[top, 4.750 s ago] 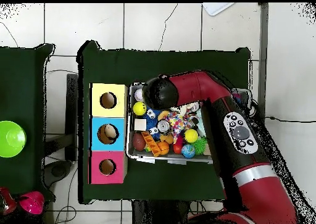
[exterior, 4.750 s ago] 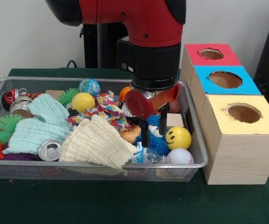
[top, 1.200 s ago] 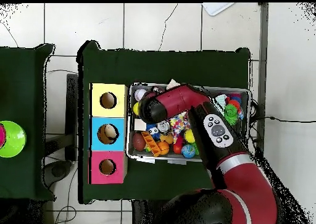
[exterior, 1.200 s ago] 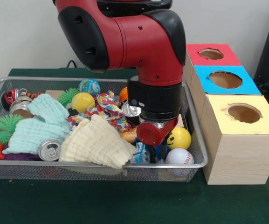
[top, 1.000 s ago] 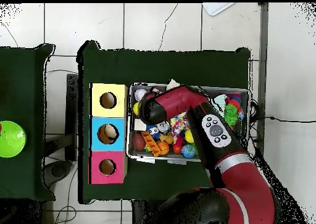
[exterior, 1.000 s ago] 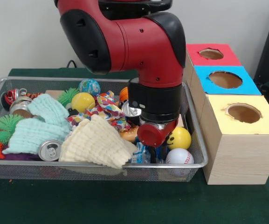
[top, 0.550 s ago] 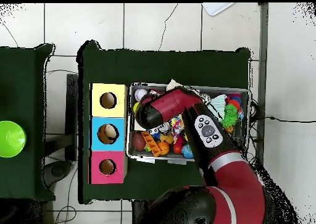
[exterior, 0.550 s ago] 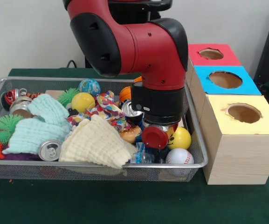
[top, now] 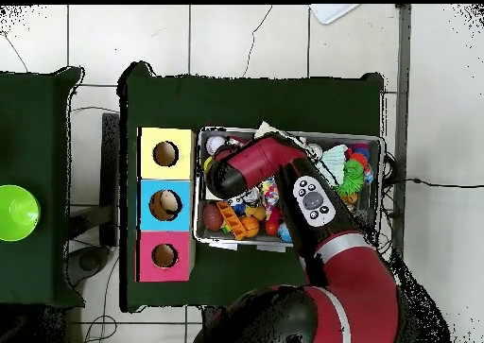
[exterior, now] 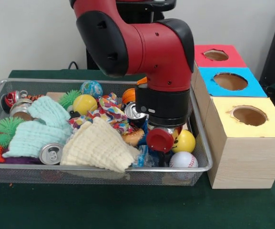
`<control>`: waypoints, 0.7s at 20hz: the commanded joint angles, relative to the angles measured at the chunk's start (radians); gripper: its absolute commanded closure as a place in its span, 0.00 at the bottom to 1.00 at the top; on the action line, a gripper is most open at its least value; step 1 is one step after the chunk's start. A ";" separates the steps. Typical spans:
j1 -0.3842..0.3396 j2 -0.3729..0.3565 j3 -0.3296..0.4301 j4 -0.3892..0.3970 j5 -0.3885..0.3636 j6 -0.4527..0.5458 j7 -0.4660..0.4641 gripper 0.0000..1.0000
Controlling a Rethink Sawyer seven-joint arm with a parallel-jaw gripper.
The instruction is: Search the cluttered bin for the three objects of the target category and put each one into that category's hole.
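Wire-mesh bin: wide, shallow, silver, rectangular; on the green-covered table, toward its front edge in the front view. Contents, heaped: cream waffle-weave cloth, folded, at the front rim; mint waffle-weave cloth beside it; silver drink can, top outward, between the two cloths; second can near the far left corner; green spiky rubber toy; glossy yellow ball; blue-green globe ball; multicoloured knotted fabric toy; yellow smiley ball; white baseball. Crushed clear plastic bottle, blue label, lies at the bin's front rim between the cream cloth and the baseball, directly under the arm's wrist. Gripper: lowered into the bin over the bottle, fingers hidden behind the red wrist disc; whether parted or closed cannot be told. Sorting box: wooden, just beside the bin's right end, three round holes topped red, blue and yellow.
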 commanded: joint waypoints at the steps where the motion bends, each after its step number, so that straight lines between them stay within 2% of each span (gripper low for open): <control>1: -0.018 -0.005 -0.025 0.030 -0.001 0.033 -0.008 1.00; 4: -0.048 -0.034 0.007 0.063 0.039 0.065 -0.043 1.00; 8: -0.139 -0.061 0.091 0.119 0.131 0.118 -0.129 1.00; 10: -0.200 -0.052 0.147 0.146 0.170 0.134 -0.186 1.00; 14: -0.319 -0.019 0.255 0.197 0.265 0.182 -0.243 1.00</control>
